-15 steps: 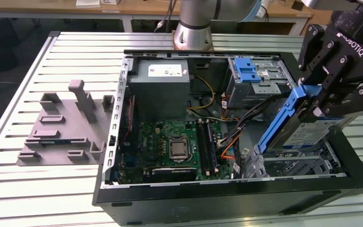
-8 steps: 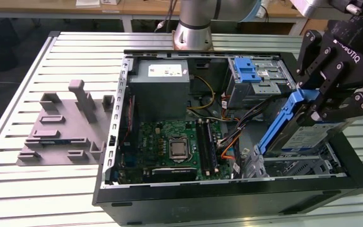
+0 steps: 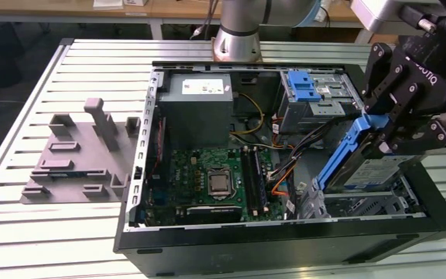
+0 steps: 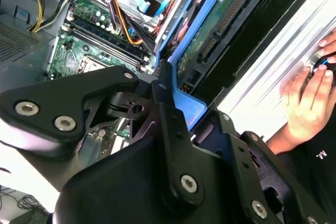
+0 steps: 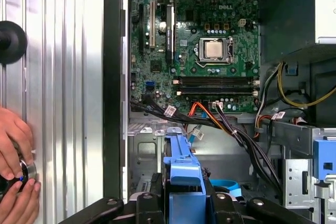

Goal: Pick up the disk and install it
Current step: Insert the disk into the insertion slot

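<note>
— Where's your gripper point(image 3: 397, 144) right now?
— Over the open computer case point(image 3: 285, 247), at the exterior view's right end. Your jaws are pinched in on the disk point(image 3: 371, 171), and in the first wrist view its blue bracket sits squeezed between the fingers point(image 5: 220, 208).
— And how does the disk lie?
— Tilted, with its lower edge down at the metal drive bay point(image 3: 378, 203) and its upper end up in your gripper. I can't tell if it touches the bay. The motherboard point(image 3: 215, 174) lies beside it.
— Anything else?
— A person's hand point(image 5: 13, 148) rests on the slatted table point(image 3: 91, 64) beside the case. The grey fixture block point(image 3: 76, 157) stands outside the case, well apart from the disk.
</note>
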Controlling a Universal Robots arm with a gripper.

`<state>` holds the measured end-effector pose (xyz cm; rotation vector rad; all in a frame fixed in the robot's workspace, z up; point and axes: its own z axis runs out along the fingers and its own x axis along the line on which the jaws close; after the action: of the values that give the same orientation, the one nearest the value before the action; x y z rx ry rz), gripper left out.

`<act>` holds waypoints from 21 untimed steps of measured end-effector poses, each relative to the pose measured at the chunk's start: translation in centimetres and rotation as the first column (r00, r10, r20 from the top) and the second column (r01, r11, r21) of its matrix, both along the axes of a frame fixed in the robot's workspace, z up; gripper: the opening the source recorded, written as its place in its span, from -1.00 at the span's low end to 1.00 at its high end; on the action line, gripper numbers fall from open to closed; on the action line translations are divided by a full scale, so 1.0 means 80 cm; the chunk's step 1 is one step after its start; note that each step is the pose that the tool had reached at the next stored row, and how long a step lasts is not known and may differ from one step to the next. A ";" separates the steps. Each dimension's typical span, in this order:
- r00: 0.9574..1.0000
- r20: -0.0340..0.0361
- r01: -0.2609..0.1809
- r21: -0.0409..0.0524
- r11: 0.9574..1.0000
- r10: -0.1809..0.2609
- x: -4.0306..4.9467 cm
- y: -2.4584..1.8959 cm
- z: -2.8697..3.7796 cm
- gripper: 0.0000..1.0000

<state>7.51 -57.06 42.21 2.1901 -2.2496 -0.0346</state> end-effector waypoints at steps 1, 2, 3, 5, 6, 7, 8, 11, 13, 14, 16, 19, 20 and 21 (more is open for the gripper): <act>1.000 0.000 0.000 0.000 1.000 0.000 0.000 -0.0003 -0.0012 -0.27; 1.000 0.000 0.000 0.000 1.000 0.000 0.000 -0.0006 -0.0022 -0.27; 1.000 0.000 0.000 0.001 1.000 0.000 0.000 -0.0009 -0.0032 -0.27; 1.000 0.000 0.000 0.001 1.000 0.000 0.000 -0.0016 -0.0055 -0.27; 1.000 0.000 0.000 0.001 1.000 0.000 0.000 -0.0020 -0.0065 -0.27; 1.000 0.000 0.000 0.002 1.000 0.000 0.000 -0.0024 -0.0075 -0.27; 1.000 0.000 0.000 0.002 1.000 0.000 0.000 -0.0029 -0.0085 -0.27; 1.000 0.000 0.000 0.002 1.000 0.000 0.000 -0.0049 -0.0122 -0.27; 1.000 0.000 0.000 0.002 1.000 0.000 0.000 -0.0059 -0.0150 -0.27; 1.000 0.000 0.000 0.002 1.000 0.000 0.000 -0.0064 -0.0163 -0.27; 1.000 0.000 0.000 0.002 1.000 0.000 0.000 -0.0070 -0.0184 -0.27; 1.000 0.000 0.000 0.004 1.000 0.000 0.000 -0.0071 -0.0202 -0.27; 1.000 0.000 0.000 0.005 1.000 0.000 0.000 -0.0072 -0.0206 -0.27; 1.000 0.000 0.000 0.006 1.000 0.000 0.000 -0.0072 -0.0209 -0.27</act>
<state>7.51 -57.63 40.54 2.1933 -2.2527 -0.0418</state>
